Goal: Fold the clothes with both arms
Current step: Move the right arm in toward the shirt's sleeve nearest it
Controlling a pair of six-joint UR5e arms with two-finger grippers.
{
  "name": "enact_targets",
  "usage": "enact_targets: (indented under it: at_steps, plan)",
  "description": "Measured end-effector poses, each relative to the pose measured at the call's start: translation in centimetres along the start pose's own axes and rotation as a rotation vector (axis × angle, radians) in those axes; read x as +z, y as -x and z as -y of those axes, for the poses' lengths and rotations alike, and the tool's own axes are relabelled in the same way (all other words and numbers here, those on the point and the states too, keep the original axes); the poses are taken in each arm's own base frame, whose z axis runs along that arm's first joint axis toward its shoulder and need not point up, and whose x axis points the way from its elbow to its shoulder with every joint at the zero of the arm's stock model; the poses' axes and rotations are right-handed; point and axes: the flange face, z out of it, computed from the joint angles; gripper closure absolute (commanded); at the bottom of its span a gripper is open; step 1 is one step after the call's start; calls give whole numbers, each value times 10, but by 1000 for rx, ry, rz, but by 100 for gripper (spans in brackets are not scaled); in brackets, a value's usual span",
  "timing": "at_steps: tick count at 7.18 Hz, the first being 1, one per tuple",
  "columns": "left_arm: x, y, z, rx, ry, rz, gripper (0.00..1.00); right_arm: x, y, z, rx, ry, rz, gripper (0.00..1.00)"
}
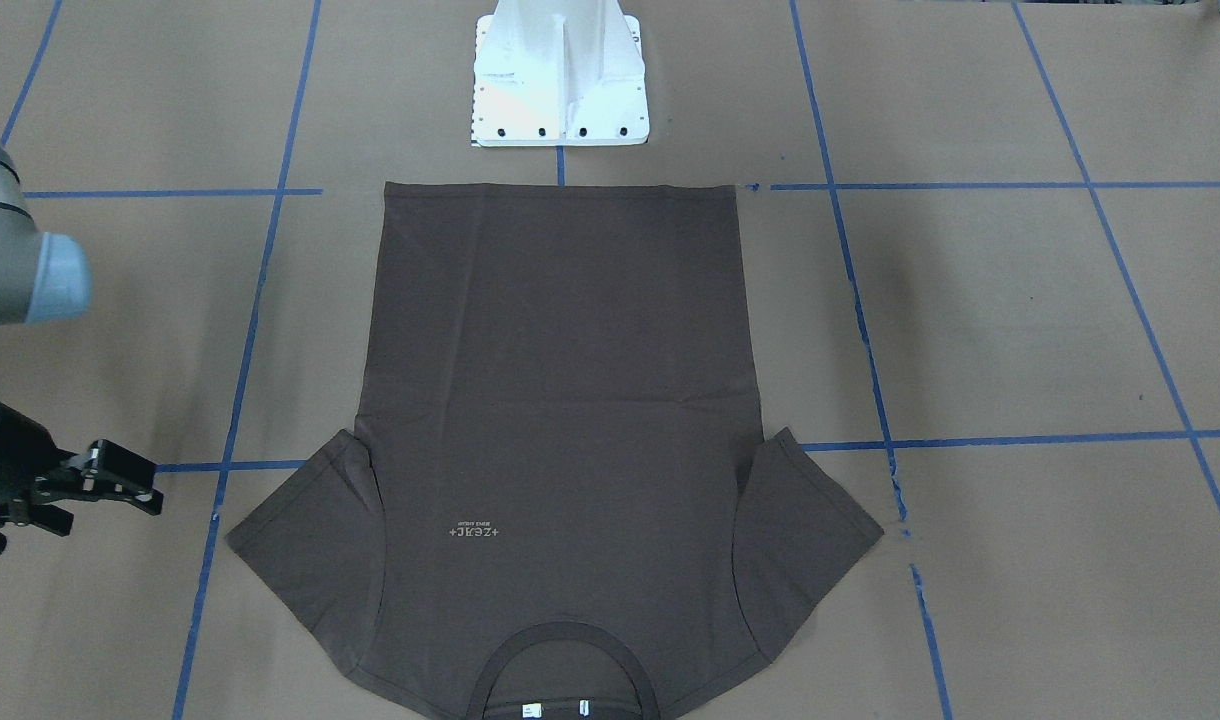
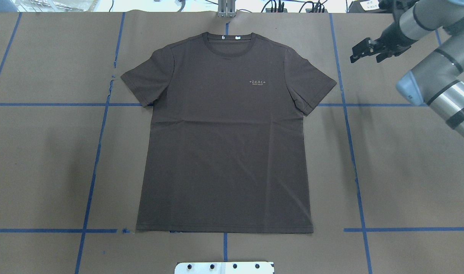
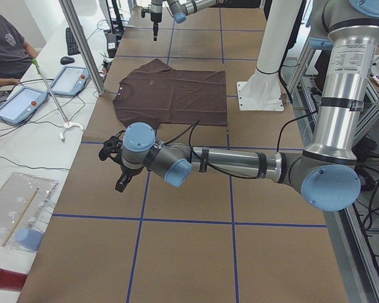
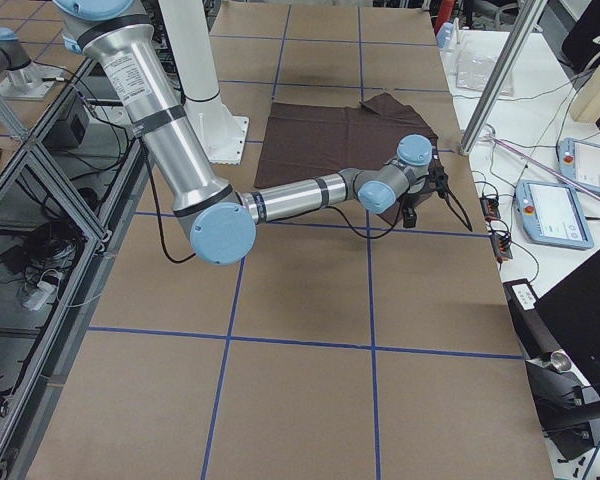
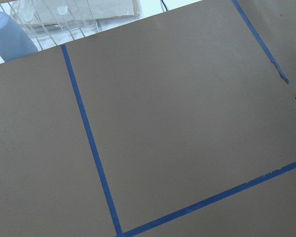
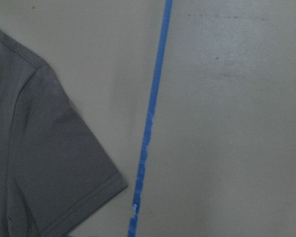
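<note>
The dark brown T-shirt (image 2: 224, 144) lies flat and face up on the brown paper table, collar and white neck tags at the far edge, hem toward the robot. It also shows in the front view (image 1: 560, 400). My right gripper (image 2: 365, 57) hovers open and empty to the right of the shirt's left sleeve, apart from it; in the front view it (image 1: 150, 488) is at the left edge. Its wrist view shows that sleeve's (image 6: 44, 163) corner. My left gripper (image 3: 110, 169) shows only in the left side view, well left of the shirt, and it is open.
The white pedestal base (image 1: 560, 80) stands just behind the hem. Blue tape lines (image 2: 99, 152) grid the table. A metal pole (image 3: 82, 44), teach pendants (image 3: 69, 79) and a seated operator (image 3: 6, 50) are at the far table edge. A blue cup (image 5: 10, 39) is near the left arm.
</note>
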Motion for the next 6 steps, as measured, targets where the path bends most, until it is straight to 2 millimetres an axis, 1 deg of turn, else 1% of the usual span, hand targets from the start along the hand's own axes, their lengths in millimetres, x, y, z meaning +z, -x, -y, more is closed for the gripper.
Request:
enact_targets:
  at_steps: [1,2,3,4,5,6]
  plan:
    - [0,0,1,-11,-2,-1,0,28,19,-2,2,-11,-21,0]
    - [0,0,2,-16,-2,-1,0,51,31,-4,0,0,-37,0]
    - [0,0,2,-18,-3,-1,0,70,37,-10,-3,18,-52,0]
    - [0,-1,3,-18,-3,-1,0,84,40,-16,-5,31,-68,0]
    - [0,-1,4,-17,-5,-1,0,94,40,-19,-5,39,-81,1]
    - [0,-1,5,-16,-5,-1,0,99,42,-18,-4,43,-89,1]
